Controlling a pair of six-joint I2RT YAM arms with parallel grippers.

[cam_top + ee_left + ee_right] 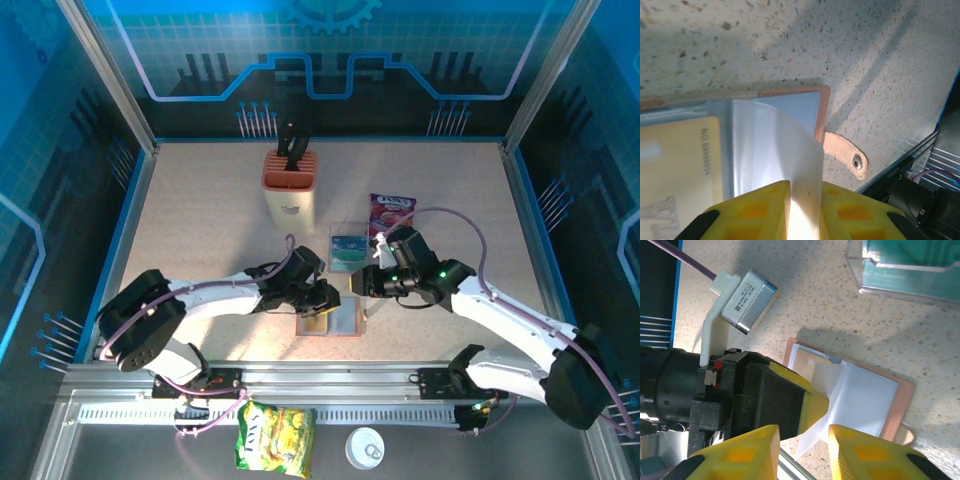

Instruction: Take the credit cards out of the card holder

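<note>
The brown card holder lies open on the table in front of the arms. My left gripper is shut on one of its clear plastic sleeve pages, which stands lifted off the holder. A pale yellow card sits in the pocket beneath, and the brown snap strap sticks out at the side. My right gripper hovers open just beside the holder, close to the left gripper's fingers, with nothing held. Teal credit cards lie in the clear tray.
An orange-topped knife block stands at the back. A purple snack packet lies right of the tray. A yellow snack bag and a white lid lie in front of the arm bases. Blue walls ring the table.
</note>
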